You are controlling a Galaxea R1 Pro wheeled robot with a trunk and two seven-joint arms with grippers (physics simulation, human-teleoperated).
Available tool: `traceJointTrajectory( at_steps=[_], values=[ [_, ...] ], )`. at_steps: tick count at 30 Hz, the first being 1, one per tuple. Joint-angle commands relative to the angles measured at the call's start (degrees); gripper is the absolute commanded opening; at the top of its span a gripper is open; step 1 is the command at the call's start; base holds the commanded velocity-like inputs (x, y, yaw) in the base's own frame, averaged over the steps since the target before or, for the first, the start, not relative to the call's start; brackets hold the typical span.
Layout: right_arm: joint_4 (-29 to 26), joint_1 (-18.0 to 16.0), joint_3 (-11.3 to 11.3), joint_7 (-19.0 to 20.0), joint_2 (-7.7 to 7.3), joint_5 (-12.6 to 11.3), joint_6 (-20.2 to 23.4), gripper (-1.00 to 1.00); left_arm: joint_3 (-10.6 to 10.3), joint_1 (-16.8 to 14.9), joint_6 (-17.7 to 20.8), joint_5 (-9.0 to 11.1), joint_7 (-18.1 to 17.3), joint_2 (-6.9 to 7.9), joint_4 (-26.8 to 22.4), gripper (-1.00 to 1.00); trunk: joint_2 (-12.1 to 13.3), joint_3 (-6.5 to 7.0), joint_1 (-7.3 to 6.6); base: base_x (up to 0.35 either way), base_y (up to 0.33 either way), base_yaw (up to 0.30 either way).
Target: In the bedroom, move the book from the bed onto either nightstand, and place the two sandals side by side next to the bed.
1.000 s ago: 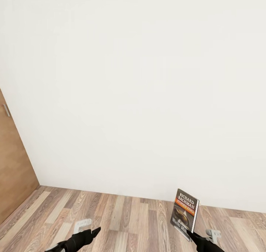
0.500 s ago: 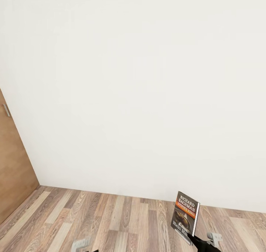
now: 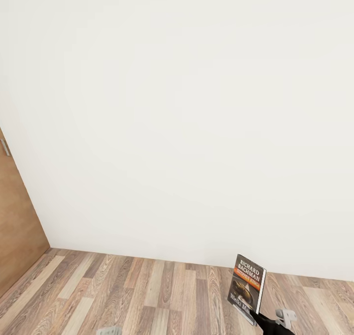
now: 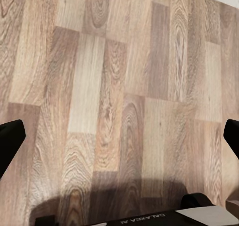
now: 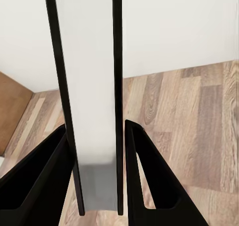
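Right gripper (image 5: pixel 94 176) fingers (image 5: pixel 149 181) clamped on the book (image 3: pixel 247 288), held upright low at right in head view, cover facing camera. Left gripper (image 4: pixel 119 136) fingers (image 4: pixel 10 141) spread wide over plank floor (image 3: pixel 147 290). White wall (image 3: pixel 187 118) ahead, brown door (image 3: pixel 17 217) at left.

In the head view the black right pincer (image 3: pixel 259 319) is cut by the bottom edge, so only its tip shows under the thin grey-dark paperback book (image 3: pixel 247 287), whose lowest white lettering is too small to read; the brown wooden door (image 3: pixel 17 236) runs off the left edge, and a pale grey bracket (image 3: pixel 109 331) is sliced by the bottom edge. In the right wrist view the book (image 5: pixel 89 86) shows edge-on, its white page block and black covers cut by the top edge — the cover faces are hidden. In the left wrist view the black fingertips (image 4: pixel 10 141) of the left pincer (image 4: pixel 119 139) sit at opposite edges, both partly cut off — the mirrored lettering on the dark housing (image 4: pixel 144 219) is blurred.
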Motion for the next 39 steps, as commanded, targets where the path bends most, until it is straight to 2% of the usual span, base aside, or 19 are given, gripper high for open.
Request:
traceJointTrajectory(
  at_steps=[1,11,16,39],
  values=[
    [0.2,-0.1,0.5,0.3,0.01,-0.5,-0.3,-1.0,0.5,0.0,-0.4,-0.7,-0.1,0.02,0.1,1.0,-0.1,-0.09,0.01,0.0,0.0,-0.217],
    [0.2,-0.1,0.5,0.3,0.01,-0.4,-0.3,-1.0,0.4,0.0,-0.6,-0.7,-0.1,0.02,0.1,1.0,-0.1,-0.09,0.01,0.0,0.0,-0.262],
    [0.2,-0.1,0.5,0.3,0.01,-0.4,-0.3,-1.0,0.4,0.0,-0.6,-0.7,-0.1,0.02,0.1,1.0,-0.1,-0.09,0.01,0.026,0.0,-0.114],
    [0.2,-0.1,0.5,0.2,0.03,-0.4,-0.3,-1.0,0.4,0.0,-1.2,-0.7,-0.1,0.02,0.1,1.0,-0.1,-0.09,0.01,0.283,0.0,-0.003]
  ],
)
